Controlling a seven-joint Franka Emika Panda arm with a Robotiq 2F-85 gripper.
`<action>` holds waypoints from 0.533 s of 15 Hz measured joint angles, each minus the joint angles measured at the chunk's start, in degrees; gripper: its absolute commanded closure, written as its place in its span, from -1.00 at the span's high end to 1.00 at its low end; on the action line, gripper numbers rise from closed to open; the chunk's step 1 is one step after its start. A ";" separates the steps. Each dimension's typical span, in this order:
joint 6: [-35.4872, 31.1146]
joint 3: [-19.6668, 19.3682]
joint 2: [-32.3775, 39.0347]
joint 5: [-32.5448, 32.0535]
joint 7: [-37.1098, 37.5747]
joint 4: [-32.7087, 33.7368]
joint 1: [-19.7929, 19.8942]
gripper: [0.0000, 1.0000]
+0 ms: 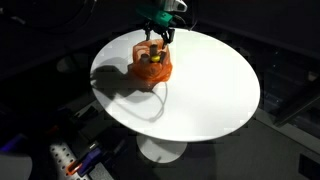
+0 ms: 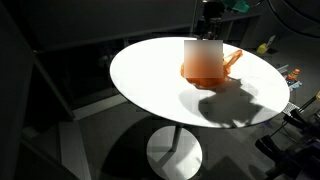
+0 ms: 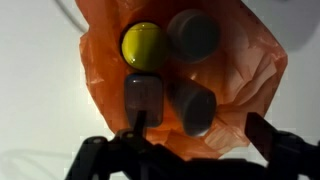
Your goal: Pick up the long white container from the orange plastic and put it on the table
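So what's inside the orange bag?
The wrist view shows a round yellow object and three grey containers in the orange bag. Anything beneath them is covered.

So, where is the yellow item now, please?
The yellow item lies on the orange plastic, upper left in the wrist view, beside a grey container.

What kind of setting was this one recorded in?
Likely a lab or workshop: a round white table in a dark room, loose gear on the floor beside it, the orange plastic staged on top.
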State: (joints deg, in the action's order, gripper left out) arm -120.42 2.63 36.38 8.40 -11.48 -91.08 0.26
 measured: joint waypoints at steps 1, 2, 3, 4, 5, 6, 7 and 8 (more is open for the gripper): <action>0.23 0.00 0.61 0.00 0.03 0.52 0.00 1.00; 0.65 0.00 1.25 0.00 0.05 1.15 0.00 1.00; 1.13 0.00 1.76 0.00 0.06 1.67 0.01 0.98; 1.64 0.00 2.26 0.00 0.08 2.26 0.01 0.79; 2.15 0.00 2.73 0.00 0.11 2.83 0.01 0.51; 2.71 0.00 3.14 0.00 0.13 3.34 0.01 0.39; 3.41 0.00 3.49 0.00 0.15 3.92 0.02 0.19; 4.01 0.00 3.80 0.00 0.17 4.45 0.02 0.04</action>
State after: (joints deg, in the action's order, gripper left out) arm -116.41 2.63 40.18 8.40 -11.31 -86.63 0.28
